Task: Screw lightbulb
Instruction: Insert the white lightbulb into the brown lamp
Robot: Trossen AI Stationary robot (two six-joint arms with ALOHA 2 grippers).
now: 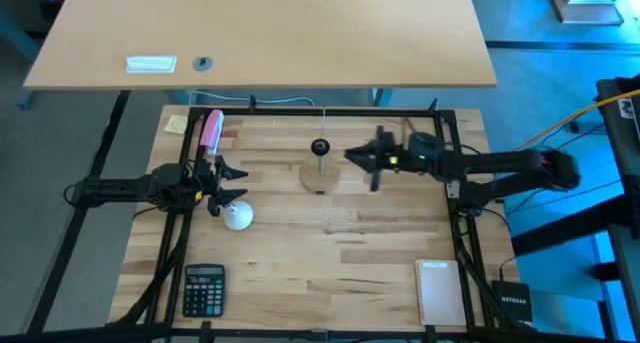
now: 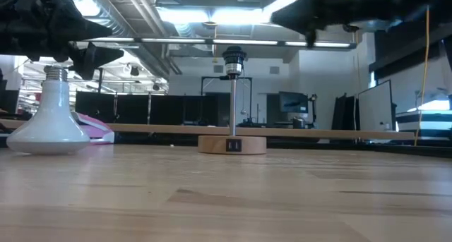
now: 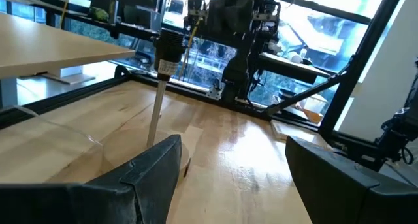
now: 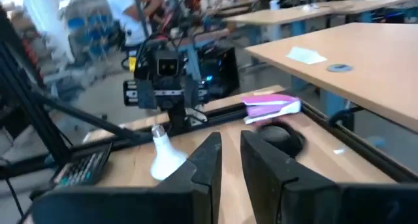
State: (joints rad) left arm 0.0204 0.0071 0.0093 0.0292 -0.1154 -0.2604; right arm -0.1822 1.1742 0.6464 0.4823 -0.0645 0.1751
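Observation:
The white lightbulb [image 1: 237, 217] stands on its globe on the table, with its pale screw base [image 2: 56, 74] pointing up; it also shows in the right wrist view [image 4: 166, 155]. My left gripper [image 1: 234, 182] is open and empty. It hovers just beyond the bulb toward the far edge, a little above it [image 2: 95, 55]. The round wooden disc [image 1: 318, 175] carries a thin post with a black socket [image 2: 234, 58] on top. My right gripper [image 1: 350, 155] hangs above the table just right of the socket, empty, with a narrow gap between its fingers [image 4: 232, 155].
A pink object [image 1: 211, 131] and a yellow note [image 1: 177, 124] lie at the far left. A calculator [image 1: 204, 288] lies near left and a white notepad [image 1: 437, 291] near right. Bare wood lies between the bulb and the disc. A second table [image 1: 270, 33] stands beyond.

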